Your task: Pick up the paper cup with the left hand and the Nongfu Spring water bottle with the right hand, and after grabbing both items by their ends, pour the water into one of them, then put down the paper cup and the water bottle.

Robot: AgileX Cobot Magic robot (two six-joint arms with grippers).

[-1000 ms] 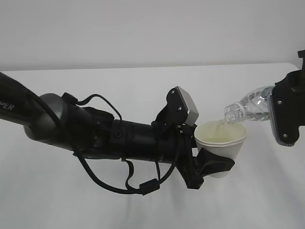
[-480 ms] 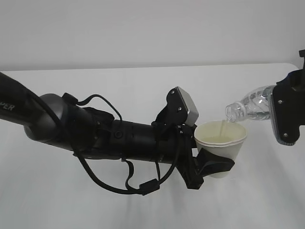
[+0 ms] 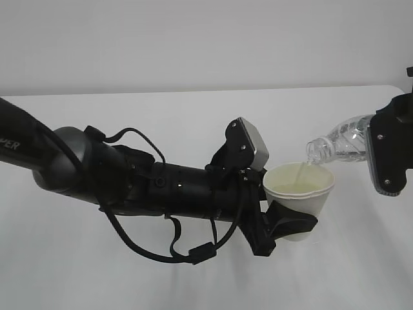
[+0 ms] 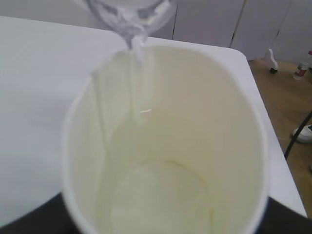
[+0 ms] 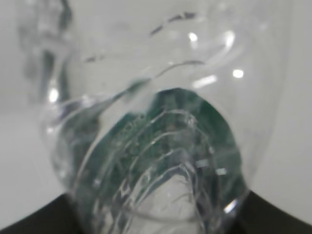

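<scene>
Two hands working above the white worktop (image 3: pixel 193 284), one holding, one pouring.
My left hand (image 3: pixel 284 223) is clamping the paper cup (image 3: pixel 302 194) around its lower part, holding it upright and lifted off the surface; a thin stream of water (image 3: pixel 302 169) is falling inside its far rim and pooling at the bottom. To the right, my right hand (image 3: pixel 386 152) is gripping the Nongfu Spring water bottle (image 3: pixel 339 146) by its base end, tilting it with the neck just over the cup.

Lab: bare white table (image 3: pixel 193 110), plain wall (image 3: pixel 193 39)
</scene>
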